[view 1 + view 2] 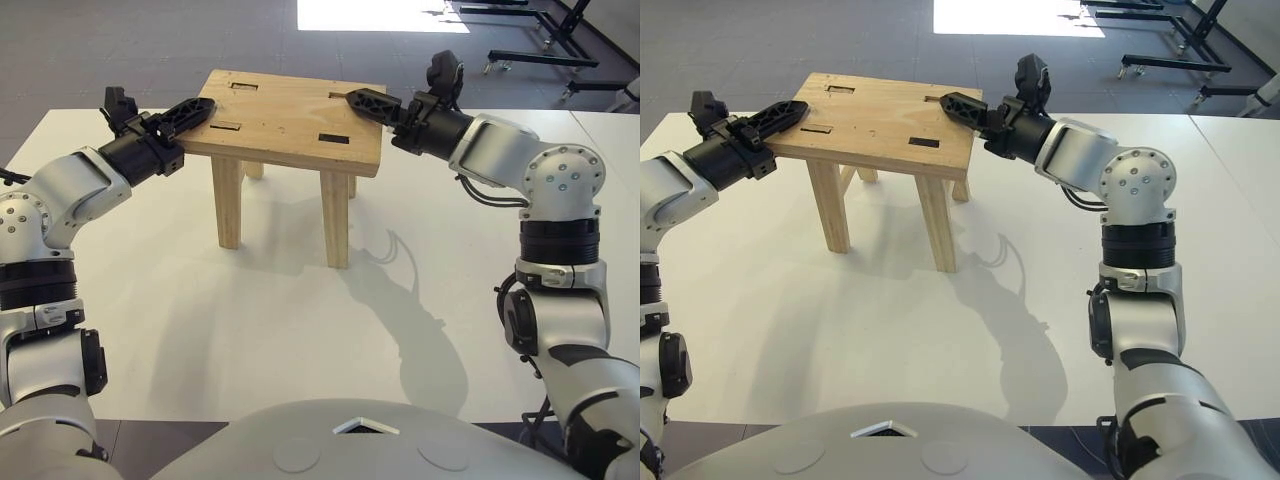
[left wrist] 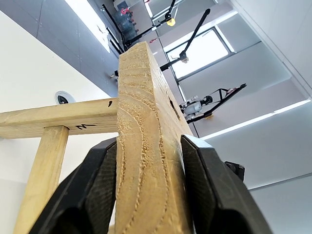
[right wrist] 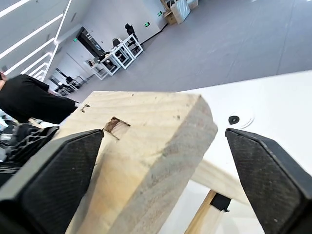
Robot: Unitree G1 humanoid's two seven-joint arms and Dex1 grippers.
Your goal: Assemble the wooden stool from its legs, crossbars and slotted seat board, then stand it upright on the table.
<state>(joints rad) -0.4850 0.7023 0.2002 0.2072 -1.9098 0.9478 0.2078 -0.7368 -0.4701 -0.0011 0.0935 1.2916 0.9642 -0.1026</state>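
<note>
The wooden stool (image 1: 285, 120) stands upright on the white table (image 1: 250, 330), its slotted seat board on top and its legs (image 1: 335, 218) on the surface. My left gripper (image 1: 195, 110) is shut on the seat board's left edge; in the left wrist view both fingers (image 2: 97, 180) press flat against the board (image 2: 146, 146), with a crossbar (image 2: 58, 117) and a leg (image 2: 41, 180) beyond. My right gripper (image 1: 365, 100) is open at the far right corner of the seat. In the right wrist view its fingers (image 3: 268, 175) stand wide apart on either side of that corner (image 3: 161, 126), clear of the wood.
The table's near half is bare white surface in front of the stool. A second white table (image 1: 610, 130) adjoins at the right. Black wheeled frames (image 1: 540, 50) stand on the grey floor behind.
</note>
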